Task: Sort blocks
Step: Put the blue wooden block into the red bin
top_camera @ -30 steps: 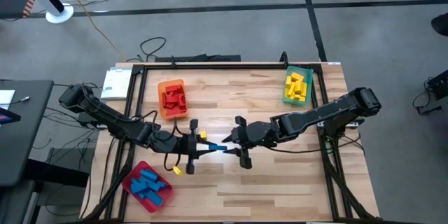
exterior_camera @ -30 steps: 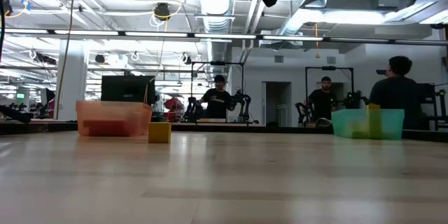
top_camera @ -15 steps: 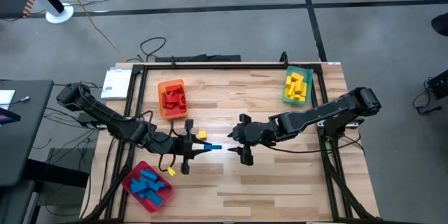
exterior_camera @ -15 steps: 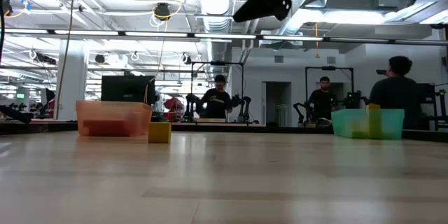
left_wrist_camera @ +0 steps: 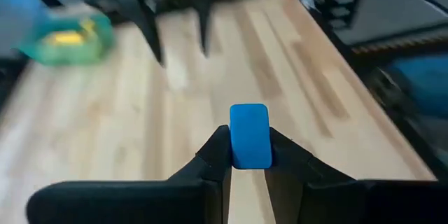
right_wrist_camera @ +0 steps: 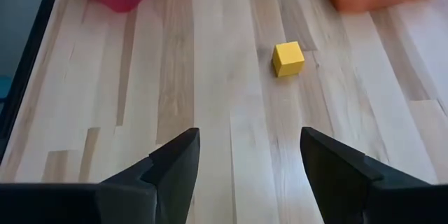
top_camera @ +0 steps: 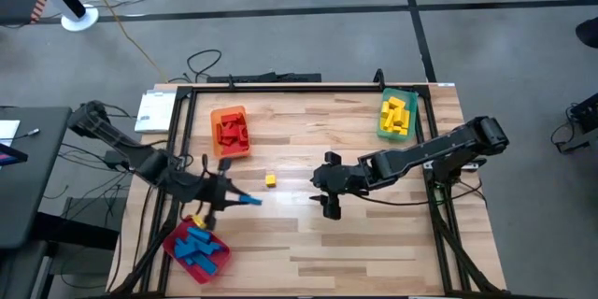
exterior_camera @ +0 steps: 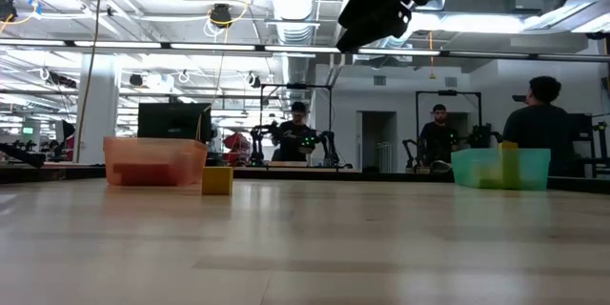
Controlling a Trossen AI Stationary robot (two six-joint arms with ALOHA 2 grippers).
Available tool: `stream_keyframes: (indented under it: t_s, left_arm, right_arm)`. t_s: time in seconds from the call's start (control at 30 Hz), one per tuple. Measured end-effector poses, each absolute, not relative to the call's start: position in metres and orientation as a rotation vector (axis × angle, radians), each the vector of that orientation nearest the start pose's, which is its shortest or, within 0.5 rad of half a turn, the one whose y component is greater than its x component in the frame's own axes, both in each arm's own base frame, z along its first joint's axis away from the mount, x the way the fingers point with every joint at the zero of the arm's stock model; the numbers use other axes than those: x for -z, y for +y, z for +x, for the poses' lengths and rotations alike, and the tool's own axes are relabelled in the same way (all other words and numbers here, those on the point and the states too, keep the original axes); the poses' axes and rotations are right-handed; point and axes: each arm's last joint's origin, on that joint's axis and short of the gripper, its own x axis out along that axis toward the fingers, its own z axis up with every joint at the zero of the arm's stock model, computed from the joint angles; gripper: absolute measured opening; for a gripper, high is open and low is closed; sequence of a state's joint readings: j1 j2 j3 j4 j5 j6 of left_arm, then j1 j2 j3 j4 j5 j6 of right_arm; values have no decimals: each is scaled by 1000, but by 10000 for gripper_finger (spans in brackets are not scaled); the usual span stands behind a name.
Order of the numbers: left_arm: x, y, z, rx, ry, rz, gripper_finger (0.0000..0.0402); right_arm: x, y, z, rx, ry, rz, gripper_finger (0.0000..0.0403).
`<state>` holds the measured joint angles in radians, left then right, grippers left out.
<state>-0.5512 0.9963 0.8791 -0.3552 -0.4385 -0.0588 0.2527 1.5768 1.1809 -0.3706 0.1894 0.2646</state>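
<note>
1. Blue block [left_wrist_camera: 250,136]: pinched between left gripper [left_wrist_camera: 248,155] fingers, above table near red tray [top_camera: 199,248].
2. Right gripper [right_wrist_camera: 248,157]: spread, empty.
3. Yellow block [right_wrist_camera: 288,59]: likely light, rigid; grasp flat opposite faces.

No legible txt anywhere.

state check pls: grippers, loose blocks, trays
left gripper: shut on blue block, above table near red tray
right gripper: open, empty, mid-table
yellow cube: loose on table, apart from both grippers
red tray: holds blue blocks
orange tray: holds red blocks
green tray: holds yellow blocks
</note>
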Motion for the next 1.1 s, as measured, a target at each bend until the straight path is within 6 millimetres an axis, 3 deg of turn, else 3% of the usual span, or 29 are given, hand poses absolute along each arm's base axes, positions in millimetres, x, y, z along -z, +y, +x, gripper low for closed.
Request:
stream_keyframes:
  t_s: [0.3, 0.53, 0.8, 1.1]
  left_arm:
    - [-306, -91, 140, 258, 679, 9, 53]
    - [-298, -95, 123, 337, 862, -116, 53]
    - [-289, -118, 136, 335, 867, -100, 53]
    - [-257, -159, 160, 448, 1025, -108, 53]
  right_arm:
    - [-261, 80, 330, 49, 759, 103, 260]
    - [-261, 84, 329, 38, 756, 104, 260]
    - [-263, 89, 329, 23, 738, 109, 260]
    - [-263, 95, 327, 5, 738, 102, 260]
